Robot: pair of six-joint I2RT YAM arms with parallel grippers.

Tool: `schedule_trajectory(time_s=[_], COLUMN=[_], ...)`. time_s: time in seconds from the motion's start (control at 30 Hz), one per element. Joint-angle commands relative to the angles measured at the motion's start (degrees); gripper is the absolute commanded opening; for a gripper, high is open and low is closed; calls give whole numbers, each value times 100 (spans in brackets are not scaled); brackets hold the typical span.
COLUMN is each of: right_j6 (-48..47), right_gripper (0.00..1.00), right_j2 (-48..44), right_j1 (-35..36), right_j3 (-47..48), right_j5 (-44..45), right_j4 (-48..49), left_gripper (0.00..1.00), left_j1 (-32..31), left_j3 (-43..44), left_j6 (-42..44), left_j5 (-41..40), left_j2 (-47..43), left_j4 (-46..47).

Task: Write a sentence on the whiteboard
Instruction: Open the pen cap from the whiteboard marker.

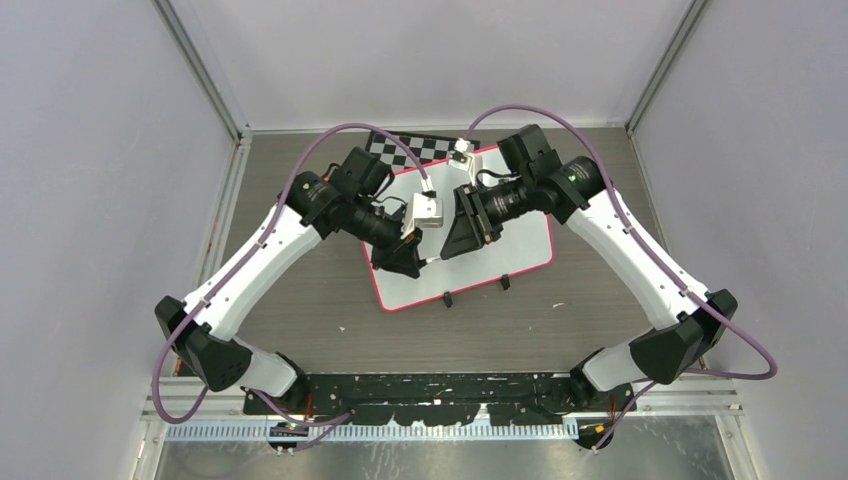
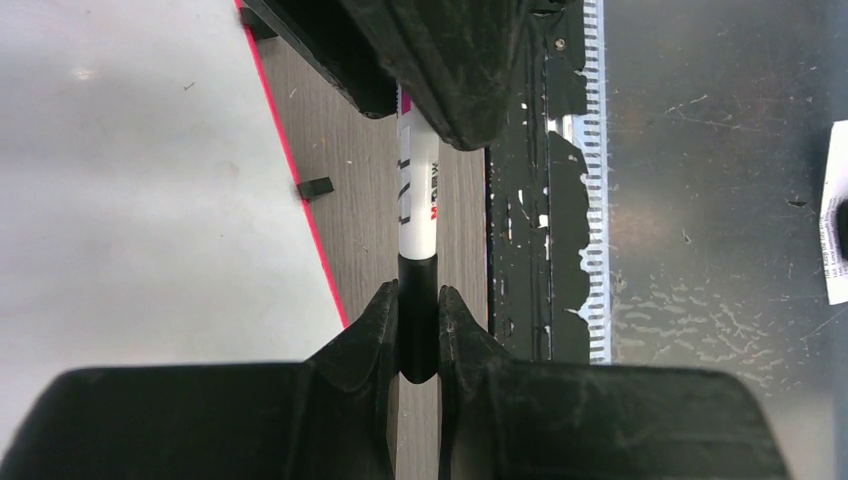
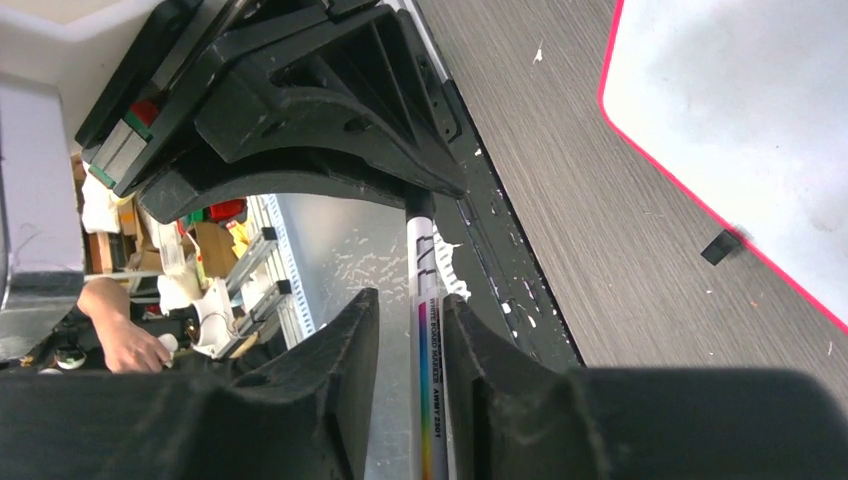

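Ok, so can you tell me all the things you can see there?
whiteboard: one, white with pink-red frame, middle of the table
clips: two, black, on the whiteboard's near edge
checkerboard: one, black and white, behind the whiteboard
marker: one, white with black end, held by the left gripper
table: one, grey-brown wood grain, under everything
person's hand: one, bare, beyond the table in the right wrist view
cables: two, purple, looping over both sides of the table
left gripper: one, black, shut on the marker's black end
right gripper: one, black, part open around the marker's white barrel
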Motion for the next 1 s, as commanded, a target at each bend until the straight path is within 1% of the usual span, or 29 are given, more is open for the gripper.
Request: schedule_trajectory(time_s=[0.0,0.13,0.27,0.43,0.6,0.73,0.97], right_j6=[-43,-85,-60,16,62,65,103], right_gripper=[38,41,40,39,35,28,28], right_j2=[-125,-181,-205,-167,-172,-163,-144], right_j1=[59,61,62,73,71,79,70], right_j3=[-30,-70,-75,-28,16,93,161], right_j5=[-74,-29,-35,-176,-173,-93,-12], right_j4=[-1,-34,-2,31,42,22,18], left_gripper=[0,0,0,0,0,0,0], left_j1=[-33,-33,-28,-28,-28,-28,-28], left_j3=[270,251,176,303,324,280,261], left_j6=[128,127,31,-66,-117,-197,-417], left_j5=[-112,-102,-111,-55,23,35,244], left_j2=[-24,-62,-118,-4,20,18,12], left_j4=[-30,-20,134,177,252,341,552])
